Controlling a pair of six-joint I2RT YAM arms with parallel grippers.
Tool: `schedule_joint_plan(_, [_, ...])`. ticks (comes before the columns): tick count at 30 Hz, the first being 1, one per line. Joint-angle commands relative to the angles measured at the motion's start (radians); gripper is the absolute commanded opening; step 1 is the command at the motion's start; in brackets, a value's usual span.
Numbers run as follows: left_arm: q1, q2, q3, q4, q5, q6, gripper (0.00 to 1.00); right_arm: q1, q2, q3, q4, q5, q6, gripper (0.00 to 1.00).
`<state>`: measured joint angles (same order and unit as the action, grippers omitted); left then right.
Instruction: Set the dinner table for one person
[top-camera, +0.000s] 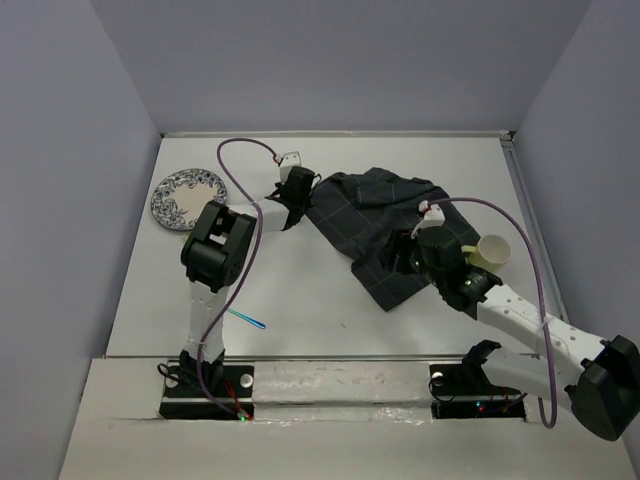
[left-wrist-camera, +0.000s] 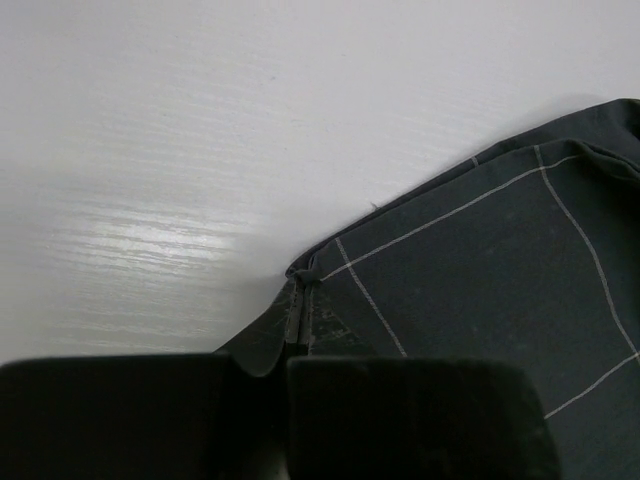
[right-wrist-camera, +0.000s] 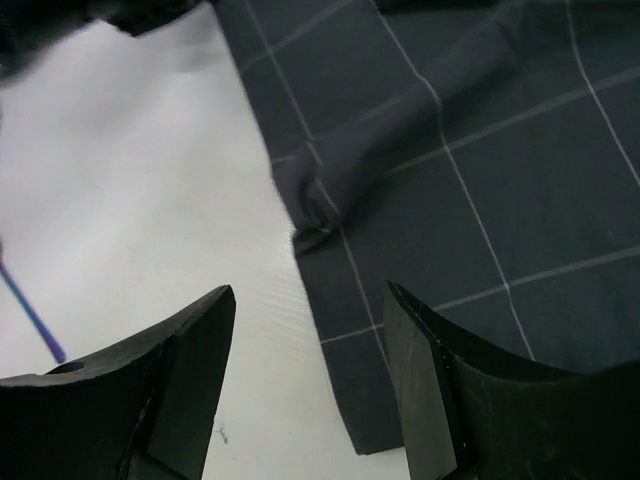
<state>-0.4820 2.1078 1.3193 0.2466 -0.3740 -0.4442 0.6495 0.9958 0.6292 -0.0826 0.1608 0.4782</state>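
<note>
1. The patterned plate (top-camera: 188, 198) lies at the far left of the white dinner table (top-camera: 300, 300), near my left arm's elbow. A wide swing there could knock it.
2. My left gripper (left-wrist-camera: 290, 400) has its jaws pressed together on a corner of the dark grid-lined cloth (left-wrist-camera: 480, 280). The bite looks thin, right at the hem, so a hard pull may slip it free.
3. A blue stick (top-camera: 247, 319) lies near the front edge, and cloth dragged that way could sweep it along.
4. The cloth is bunched right of centre, so pulling one corner alone would likely twist it, not flatten it.
5. My right gripper (right-wrist-camera: 310, 380) hangs with jaws spread over the cloth's near edge, gripping nothing. Closing carelessly could catch a doubled fold or miss the edge.
6. The pale cup (top-camera: 492, 250) stands just beside the cloth's right side, and I cannot tell whether they touch. A tug could tip it.
</note>
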Motion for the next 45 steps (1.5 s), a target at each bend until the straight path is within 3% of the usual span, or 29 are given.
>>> schedule_joint_plan(1, [0.036, -0.115, -0.018, 0.057, -0.075, 0.068, 0.00, 0.006, 0.003, -0.063, -0.052, 0.126, 0.098, 0.67])
schedule_joint_plan(8, [0.074, -0.472, -0.361, 0.172, -0.147, 0.041, 0.00, 0.006, 0.079, -0.126, -0.101, 0.181, 0.186, 0.64])
schedule_joint_plan(16, [0.071, -0.735, -0.636, 0.204, -0.118, -0.080, 0.00, -0.008, 0.236, -0.085, -0.099, 0.212, 0.221, 0.60])
schedule_joint_plan(20, [0.066, -0.802, -0.732, 0.226, -0.086, -0.103, 0.00, -0.017, 0.381, -0.010, 0.006, 0.184, 0.206, 0.46])
schedule_joint_plan(21, [0.066, -0.812, -0.744, 0.230, -0.080, -0.106, 0.00, -0.033, 0.447, 0.010, 0.021, 0.193, 0.204, 0.35])
schedule_joint_plan(23, [0.062, -0.844, -0.781, 0.233, -0.060, -0.113, 0.00, -0.076, 0.509, 0.065, 0.070, 0.192, 0.183, 0.29])
schedule_joint_plan(26, [0.048, -0.894, -0.831, 0.234, -0.039, -0.126, 0.00, -0.180, 0.630, 0.130, 0.145, 0.106, 0.145, 0.03])
schedule_joint_plan(27, [0.043, -0.907, -0.841, 0.234, -0.033, -0.129, 0.00, -0.204, 0.653, 0.156, 0.149, 0.106, 0.126, 0.02])
schedule_joint_plan(29, [0.034, -0.952, -0.870, 0.230, -0.019, -0.134, 0.00, -0.267, 0.702, 0.243, 0.152, 0.128, 0.067, 0.04])
schedule_joint_plan(30, [0.033, -0.966, -0.877, 0.227, -0.016, -0.137, 0.00, -0.281, 0.714, 0.309, 0.150, 0.123, 0.041, 0.11])
schedule_joint_plan(31, [0.033, -0.983, -0.885, 0.224, -0.014, -0.139, 0.00, -0.281, 0.721, 0.338, 0.141, 0.126, 0.014, 0.22])
schedule_joint_plan(32, [0.033, -1.011, -0.896, 0.220, -0.016, -0.137, 0.00, -0.281, 0.719, 0.368, 0.120, 0.131, -0.034, 0.50])
schedule_joint_plan(34, [0.033, -1.035, -0.899, 0.211, -0.022, -0.131, 0.00, -0.281, 0.698, 0.414, 0.011, 0.125, -0.055, 0.65])
schedule_joint_plan(38, [0.031, -1.074, -0.914, 0.215, -0.010, -0.145, 0.00, -0.281, 0.534, 0.270, 0.000, 0.100, 0.023, 0.66])
schedule_joint_plan(41, [0.025, -1.092, -0.924, 0.232, 0.009, -0.148, 0.00, -0.281, 0.408, 0.048, 0.007, 0.118, 0.149, 0.62])
schedule_joint_plan(45, [-0.004, -1.164, -0.962, 0.263, -0.008, -0.148, 0.00, -0.281, 0.258, -0.107, 0.010, 0.118, 0.285, 0.57])
